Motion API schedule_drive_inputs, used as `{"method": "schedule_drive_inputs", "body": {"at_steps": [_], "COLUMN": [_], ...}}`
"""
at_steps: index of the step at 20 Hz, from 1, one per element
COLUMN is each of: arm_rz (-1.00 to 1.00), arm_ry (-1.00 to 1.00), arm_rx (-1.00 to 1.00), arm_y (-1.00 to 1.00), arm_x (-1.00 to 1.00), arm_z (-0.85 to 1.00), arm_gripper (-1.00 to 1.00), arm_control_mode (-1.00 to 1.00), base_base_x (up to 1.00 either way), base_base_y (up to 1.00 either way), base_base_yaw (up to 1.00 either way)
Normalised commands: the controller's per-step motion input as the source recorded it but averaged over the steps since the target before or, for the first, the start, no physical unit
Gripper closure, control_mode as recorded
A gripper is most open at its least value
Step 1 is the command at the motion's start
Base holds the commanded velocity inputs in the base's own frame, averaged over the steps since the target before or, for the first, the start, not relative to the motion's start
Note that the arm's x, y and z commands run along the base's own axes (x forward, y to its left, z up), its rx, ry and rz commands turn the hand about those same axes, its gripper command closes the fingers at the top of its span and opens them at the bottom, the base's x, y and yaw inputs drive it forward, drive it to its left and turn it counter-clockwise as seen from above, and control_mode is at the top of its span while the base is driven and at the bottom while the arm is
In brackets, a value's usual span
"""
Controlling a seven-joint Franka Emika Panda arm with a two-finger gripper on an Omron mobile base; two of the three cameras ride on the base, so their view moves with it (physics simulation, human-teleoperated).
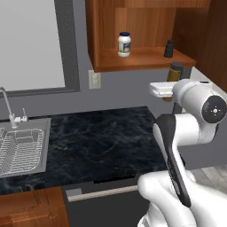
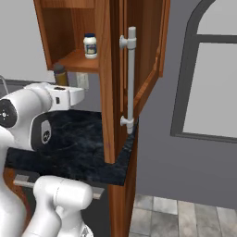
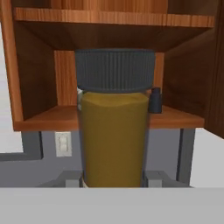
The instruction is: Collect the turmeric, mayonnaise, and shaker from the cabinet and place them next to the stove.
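Observation:
My gripper (image 3: 113,179) is shut on the turmeric (image 3: 114,135), a slim olive-yellow bottle with a dark ribbed cap, held upright just in front of and below the cabinet shelf (image 1: 142,60). The turmeric (image 1: 175,73) stands above my white hand at the shelf's right front corner, and the turmeric (image 2: 59,74) appears under the shelf edge in the right base view. The mayonnaise (image 1: 124,44), a white jar with a blue lid, stands on the shelf to the left; the mayonnaise (image 2: 90,45) is upright. A small dark shaker (image 1: 169,48) sits on the shelf at the right; behind the bottle, the shaker (image 3: 155,100) peeks out.
Under the cabinet lies a black marble counter (image 1: 102,142). A steel sink (image 1: 22,150) with a rack and a faucet (image 1: 6,106) is at the left. A wall outlet (image 1: 94,80) sits below the shelf. The cabinet door (image 2: 139,69) stands open with its bar handle (image 2: 131,74).

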Motion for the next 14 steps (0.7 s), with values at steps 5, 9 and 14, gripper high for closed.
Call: {"method": "schedule_drive_inputs", "body": {"at_steps": [5,9,14], "arm_rz": [0.00,0.00,0.00], "arm_ry": [-0.01,0.00,0.00], "arm_rx": [0.00,0.00,0.00], "arm_y": [-0.01,0.00,0.00], "arm_x": [-0.43,0.00,0.00], "arm_z": [-0.12,0.00,0.00], "arm_gripper": [1.00,1.00,1.00], "arm_control_mode": [1.00,1.00,1.00], "base_base_x": [-0.33,-0.88,-0.96], "base_base_y": [0.00,0.00,0.00], "base_base_yaw": [-0.02,-0.16,-0.29]}}
